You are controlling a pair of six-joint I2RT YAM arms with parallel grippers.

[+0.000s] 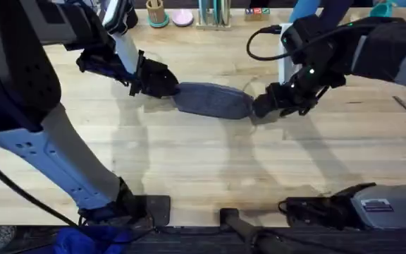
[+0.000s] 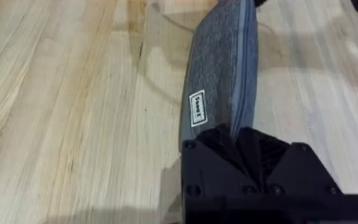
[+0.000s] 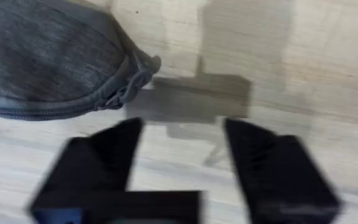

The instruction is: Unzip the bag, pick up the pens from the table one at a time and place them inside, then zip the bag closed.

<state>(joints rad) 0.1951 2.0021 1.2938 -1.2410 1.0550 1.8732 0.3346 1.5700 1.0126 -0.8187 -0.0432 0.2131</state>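
Two grippers at a zipped bag [image 1: 213, 99] mid-table [image 1: 189, 162]: left gripper [image 1: 162, 82] clamped on one end, right gripper [image 1: 263, 106] just off the other, jaws apart, no pens visible, likely near finished.

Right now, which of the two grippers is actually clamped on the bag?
The left gripper: its fingers are closed on the bag at one end. The right gripper is open beside the other end, touching nothing.
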